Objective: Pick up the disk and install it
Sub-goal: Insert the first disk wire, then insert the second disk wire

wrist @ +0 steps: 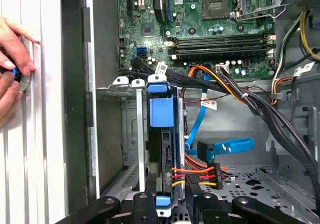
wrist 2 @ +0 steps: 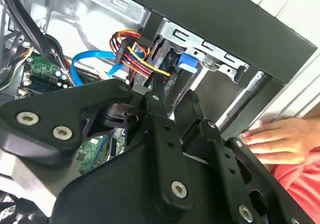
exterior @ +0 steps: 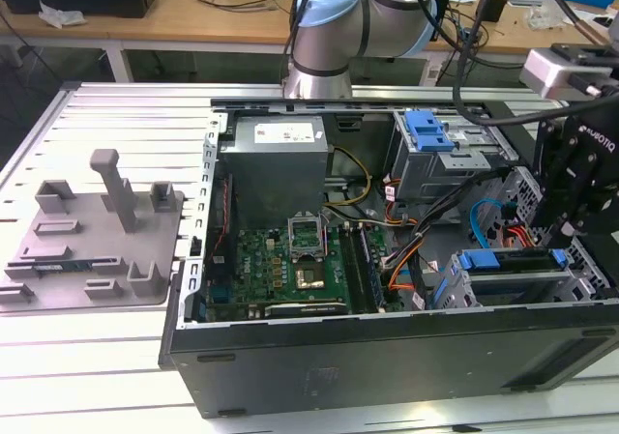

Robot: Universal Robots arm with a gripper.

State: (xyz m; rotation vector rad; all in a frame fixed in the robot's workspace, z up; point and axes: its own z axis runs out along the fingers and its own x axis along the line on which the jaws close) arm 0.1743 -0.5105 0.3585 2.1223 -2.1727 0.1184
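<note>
A person's hand (wrist: 12, 67) rested on the ribbed white counter (wrist: 42, 134), well to the side of the robot's black hand (wrist: 167, 204). The blue-framed silver disk (wrist: 162, 134) sat edge-on in the grey metal drive cage (wrist: 127, 134) of the open black computer case (exterior: 387, 357), just beyond the hand, whose fingers (wrist: 142, 206) flanked the disk's near edge; whether they gripped it could not be told.

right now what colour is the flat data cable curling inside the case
Blue; the flat data cable shows best in the first wrist view, looping beside the drive cage.
</note>
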